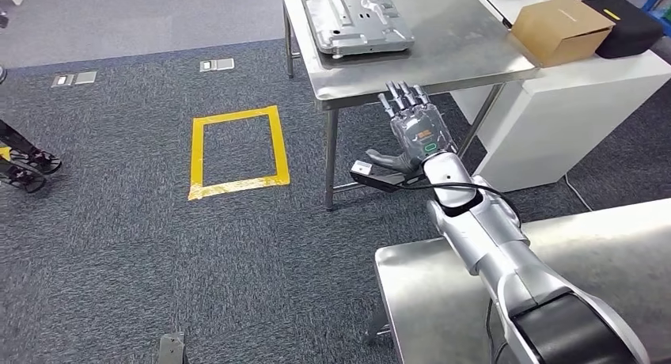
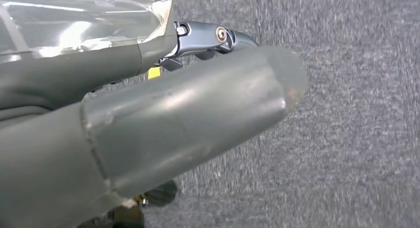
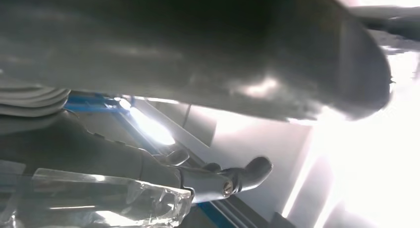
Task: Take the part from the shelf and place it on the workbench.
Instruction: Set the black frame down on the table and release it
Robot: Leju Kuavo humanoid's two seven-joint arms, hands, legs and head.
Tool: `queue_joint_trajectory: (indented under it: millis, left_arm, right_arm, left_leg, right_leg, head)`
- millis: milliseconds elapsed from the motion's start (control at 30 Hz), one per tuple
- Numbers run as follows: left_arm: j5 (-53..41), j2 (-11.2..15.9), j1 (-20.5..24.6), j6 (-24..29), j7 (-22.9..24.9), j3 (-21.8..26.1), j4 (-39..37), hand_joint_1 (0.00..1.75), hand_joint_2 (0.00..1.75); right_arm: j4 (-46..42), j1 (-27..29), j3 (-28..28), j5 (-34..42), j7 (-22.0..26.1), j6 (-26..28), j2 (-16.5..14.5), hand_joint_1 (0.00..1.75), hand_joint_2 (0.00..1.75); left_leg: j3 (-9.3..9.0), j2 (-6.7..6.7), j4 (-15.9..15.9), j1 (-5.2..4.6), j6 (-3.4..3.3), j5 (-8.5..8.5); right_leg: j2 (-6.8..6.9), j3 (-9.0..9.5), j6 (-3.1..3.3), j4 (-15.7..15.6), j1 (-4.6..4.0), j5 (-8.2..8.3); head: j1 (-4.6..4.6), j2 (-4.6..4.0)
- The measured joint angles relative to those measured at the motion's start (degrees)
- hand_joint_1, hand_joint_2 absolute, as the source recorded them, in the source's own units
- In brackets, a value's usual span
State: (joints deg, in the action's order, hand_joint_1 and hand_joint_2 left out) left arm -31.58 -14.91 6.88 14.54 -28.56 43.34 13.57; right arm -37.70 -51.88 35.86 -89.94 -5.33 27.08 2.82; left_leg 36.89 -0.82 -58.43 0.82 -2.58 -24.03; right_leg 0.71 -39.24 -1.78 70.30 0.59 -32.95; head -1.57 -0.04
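A yellow tape rectangle [image 1: 237,151] is lying on the carpet left of centre in the head view. At upper centre, the grey metal part [image 1: 354,16] is resting on the steel workbench [image 1: 459,55]. Just below the bench edge, the right hand [image 1: 411,130] is hanging with fingers straight, spread, holding nothing. The left hand [image 2: 148,134] is showing beside carpet; whether it is closed I cannot tell. The placement is looking complete, so the right hand should be drawing back low, clear of the bench edge.

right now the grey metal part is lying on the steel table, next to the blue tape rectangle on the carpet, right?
Nearly. The grey metal part does lie on the steel table, but the tape rectangle on the carpet is yellow, not blue. The head view shows it.
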Motion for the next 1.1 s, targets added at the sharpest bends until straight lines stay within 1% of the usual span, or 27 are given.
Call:
queue_joint_trajectory:
  millis: [33, 67, 100, 133, 167, 200, 233, 267, 333, 400, 433, 467, 533, 567, 600, 633, 667, 733, 767, 800, 867, 900, 933, 967, 1033, 1067, 1100]
  left_arm:
    - [-0.05, 0.00, 0.00, -0.01, 0.05, -0.01, 0.00, 0.00, 0.00]
    - [-0.10, 0.00, -0.02, 0.00, 0.09, -0.01, 0.00, 0.00, 0.00]
    - [-0.11, 0.01, -0.04, 0.01, 0.12, 0.00, 0.00, 0.00, 0.00]
    - [-0.11, 0.02, -0.05, 0.01, 0.14, 0.01, 0.00, 0.00, 0.00]
    - [-0.11, 0.01, -0.05, 0.02, 0.15, 0.01, 0.00, 0.00, 0.00]
    - [-0.10, 0.01, -0.05, 0.02, 0.16, 0.01, 0.00, 0.00, 0.00]
    - [-0.08, -0.01, -0.06, 0.05, 0.18, 0.01, 0.00, 0.00, 0.00]
    - [-0.06, -0.02, -0.09, 0.10, 0.20, 0.01, 0.00, 0.00, 0.00]
    - [-0.01, -0.02, -0.18, 0.25, 0.21, 0.01, -0.01, 0.00, 0.00]
    - [0.05, -0.02, -0.30, 0.44, 0.21, 0.01, -0.02, 0.00, 0.00]
    - [0.09, -0.02, -0.32, 0.53, 0.21, 0.01, -0.02, 0.00, 0.00]
    - [0.10, -0.03, -0.34, 0.61, 0.21, 0.01, -0.02, 0.00, 0.00]
    - [0.11, -0.04, -0.35, 0.68, 0.21, 0.01, -0.02, 0.00, 0.00]
    - [0.13, -0.05, -0.39, 0.70, 0.21, 0.01, -0.02, 0.00, 0.00]
    - [0.14, -0.05, -0.41, 0.70, 0.21, 0.01, -0.02, 0.00, 0.00]
    - [0.15, -0.04, -0.42, 0.73, 0.21, 0.01, -0.02, 0.00, 0.00]
    - [0.15, -0.02, -0.42, 0.78, 0.21, 0.00, -0.02, 0.00, 0.00]
    - [0.15, -0.05, -0.34, 0.85, 0.21, -0.02, -0.02, 0.00, 0.00]
    - [0.14, -0.09, -0.31, 0.87, 0.21, -0.04, -0.02, 0.00, 0.00]
    - [0.14, -0.14, -0.28, 0.86, 0.21, -0.05, -0.02, 0.00, 0.00]
    - [0.13, -0.19, -0.31, 0.86, 0.21, -0.06, -0.02, 0.00, 0.00]
    - [0.14, -0.20, -0.31, 0.86, 0.20, -0.05, -0.02, 0.00, 0.00]
    - [0.14, -0.19, -0.28, 0.86, 0.20, -0.05, -0.02, 0.00, 0.00]
    - [0.14, -0.19, -0.25, 0.84, 0.19, -0.05, -0.02, 0.00, 0.00]
    - [0.14, -0.20, -0.20, 0.75, 0.19, -0.09, -0.02, 0.00, 0.00]
    - [0.14, -0.21, -0.23, 0.71, 0.19, -0.13, -0.02, 0.00, 0.00]
    - [0.14, -0.21, -0.27, 0.69, 0.19, -0.17, -0.02, 0.00, 0.00]
  right_arm:
    - [0.05, 0.25, 0.04, 0.00, 0.00, 0.00, 0.08, 0.00, 0.00]
    - [0.11, 0.49, 0.07, 0.00, 0.00, 0.00, 0.15, 0.00, 0.00]
    - [0.16, 0.64, 0.08, 0.00, 0.00, 0.00, 0.20, 0.00, 0.00]
    - [0.18, 0.67, 0.09, 0.00, 0.00, 0.00, 0.22, 0.00, 0.00]
    - [0.19, 0.59, 0.10, 0.00, 0.00, 0.00, 0.22, 0.00, 0.00]
    - [0.19, 0.46, 0.10, 0.00, 0.00, 0.00, 0.22, 0.00, 0.00]
    - [0.19, 0.34, 0.11, -0.01, 0.01, 0.00, 0.19, 0.00, 0.00]
    - [0.19, 0.27, 0.13, -0.01, 0.01, 0.00, 0.11, 0.00, 0.00]
    - [0.19, 0.21, 0.17, -0.02, 0.02, -0.02, -0.19, 0.00, 0.00]
    - [0.19, 0.01, 0.18, -0.02, 0.02, -0.04, -0.50, 0.00, 0.00]
    - [0.19, -0.11, 0.19, -0.02, 0.02, -0.05, -0.60, 0.00, 0.00]
    - [0.19, -0.20, 0.21, -0.02, 0.02, -0.08, -0.69, 0.00, 0.00]
    - [0.19, -0.18, 0.29, -0.02, 0.02, -0.18, -0.77, 0.00, 0.00]
    - [0.19, -0.12, 0.34, -0.02, 0.02, -0.24, -0.79, 0.00, 0.00]
    - [0.19, -0.07, 0.39, -0.02, 0.02, -0.28, -0.81, 0.00, 0.00]
    - [0.19, -0.07, 0.45, -0.02, 0.02, -0.32, -0.84, 0.00, 0.00]
    - [0.19, -0.13, 0.51, -0.02, 0.02, -0.32, -0.85, 0.00, 0.00]
    - [0.19, -0.34, 0.61, -0.02, 0.02, -0.32, -0.80, 0.00, 0.00]
    - [0.19, -0.45, 0.65, -0.02, 0.02, -0.32, -0.76, 0.00, 0.00]
    - [0.19, -0.54, 0.69, -0.02, 0.02, -0.33, -0.76, 0.00, 0.00]
    - [0.19, -0.59, 0.80, -0.02, 0.01, -0.34, -0.78, 0.00, 0.00]
    - [0.19, -0.60, 0.84, -0.02, 0.01, -0.35, -0.76, 0.00, 0.00]
    - [0.19, -0.61, 0.86, -0.02, 0.00, -0.35, -0.71, 0.00, 0.00]
    - [0.20, -0.57, 0.90, -0.02, -0.01, -0.36, -0.64, 0.00, 0.00]
    - [0.27, -0.22, 0.98, -0.02, -0.04, -0.43, -0.46, 0.00, 0.00]
    - [0.31, 0.05, 1.02, -0.02, -0.06, -0.46, -0.37, 0.00, 0.00]
    - [0.33, 0.27, 1.03, -0.02, -0.10, -0.49, -0.31, 0.00, 0.00]
  left_leg:
    - [0.00, -0.50, -0.01, -0.04, -0.07, -0.03]
    - [-0.01, -1.06, -0.02, -0.07, -0.09, -0.04]
    - [-0.02, -1.65, -0.03, -0.10, -0.08, -0.04]
    - [-0.06, -2.21, -0.06, -0.11, -0.06, -0.03]
    - [-0.08, -2.71, -0.08, -0.11, -0.01, -0.03]
    - [-0.07, -3.15, -0.15, -0.23, 0.14, -0.06]
    - [-0.04, -3.50, -0.20, -0.33, 0.34, -0.07]
    - [0.02, -3.80, -0.21, -0.43, 0.59, -0.06]
    - [0.11, -4.28, -0.12, -0.42, 1.15, 0.00]
    - [0.70, -3.10, -1.38, -0.33, 1.69, -0.99]
    - [1.65, -2.08, -3.52, -0.29, 1.96, -2.34]
    - [3.19, -0.99, -6.89, -0.25, 2.17, -4.18]
    - [6.94, -0.20, -14.56, -0.10, 2.55, -7.44]
    - [8.06, -0.10, -16.62, 0.00, 2.70, -7.81]
    - [8.08, 0.01, -16.45, 0.12, 2.83, -7.09]
    - [6.90, 0.30, -14.00, 0.27, 2.91, -5.47]
    - [4.88, 1.09, -10.10, 0.41, 2.97, -3.53]
    - [1.24, 2.93, -3.16, 0.33, 2.98, -1.19]
    - [0.42, 3.41, -1.54, 0.21, 2.84, -0.87]
    - [0.25, 3.26, -1.03, 0.00, 2.60, -0.93]
    - [0.22, 2.23, -0.84, -0.18, 1.74, -0.68]
    - [0.13, 1.83, -0.68, -0.23, 1.27, -0.52]
    - [0.04, 1.44, -0.52, -0.21, 0.80, -0.37]
    - [0.00, 1.06, -0.43, -0.16, 0.44, -0.30]
    - [0.03, 0.10, -0.42, -0.20, 0.07, -0.30]
    - [0.03, -0.47, -0.43, -0.23, 0.02, -0.31]
    - [0.02, -1.03, -0.44, -0.26, 0.01, -0.30]
  right_leg:
    - [-0.27, -1.78, -0.09, 3.35, 0.01, -1.01]
    - [-0.42, -2.65, -0.37, 4.73, -0.01, -1.13]
    - [-0.55, -2.40, -0.78, 3.83, -0.02, -0.35]
    - [-0.71, -0.99, -1.21, 0.61, 0.04, 1.19]
    - [-1.21, 1.07, -1.59, -3.84, 0.18, 2.98]
    - [-1.74, 3.02, -1.62, -7.74, 0.22, 4.51]
    - [-2.14, 4.35, -1.40, -10.48, 0.25, 5.58]
    - [-2.36, 4.98, -1.00, -11.74, 0.21, 6.08]
    - [-1.80, 5.12, -0.04, -11.95, 0.15, 6.38]
    - [-1.14, 5.42, 0.92, -12.25, 0.40, 6.61]
    - [-0.82, 5.59, 1.46, -12.41, 0.53, 6.70]
    - [-0.53, 5.68, 1.87, -12.45, 0.48, 6.68]
    - [0.14, 5.73, 2.31, -12.44, 0.33, 6.58]
    - [0.52, 5.74, 2.37, -12.43, 0.30, 6.53]
    - [0.89, 5.77, 2.39, -12.42, 0.30, 6.50]
    - [1.23, 5.83, 2.35, -12.40, 0.30, 6.43]
    - [1.55, 5.91, 2.23, -12.35, 0.27, 6.31]
    - [2.09, 5.94, 1.70, -12.10, -0.22, 5.90]
    - [2.38, 5.98, 1.43, -12.02, -0.52, 5.73]
    - [2.70, 6.02, 1.19, -12.01, -0.81, 5.61]
    - [3.17, 6.06, 0.65, -11.92, -0.87, 5.31]
    - [2.76, 5.66, 0.45, -11.09, -0.75, 4.75]
    - [2.04, 4.75, 0.38, -9.19, -0.59, 3.73]
    - [1.10, 3.20, 0.46, -6.02, -0.39, 2.28]
    - [-0.05, -0.69, 0.61, 1.91, -0.26, -0.66]
    - [-0.26, -2.08, 0.45, 4.49, -0.24, -1.30]
    - [-0.40, -2.43, 0.15, 4.91, -0.26, -1.05]
  head:
    - [0.02, 0.00]
    - [0.05, 0.00]
    - [0.08, 0.00]
    - [0.08, 0.00]
    - [0.10, 0.00]
    - [0.11, 0.00]
    - [0.09, 0.00]
    - [0.06, 0.00]
    - [0.03, 0.00]
    - [-0.03, 0.00]
    - [-0.11, 0.00]
    - [-0.15, 0.00]
    - [-0.23, 0.00]
    - [-0.23, 0.00]
    - [-0.26, 0.00]
    - [-0.25, 0.00]
    - [-0.27, 0.00]
    - [-0.24, 0.00]
    - [-0.12, 0.00]
    - [0.01, 0.00]
    - [0.20, 0.00]
    - [0.20, 0.00]
    - [0.24, 0.00]
    - [0.27, 0.00]
    - [0.36, 0.00]
    - [0.37, 0.00]
    - [0.39, 0.00]
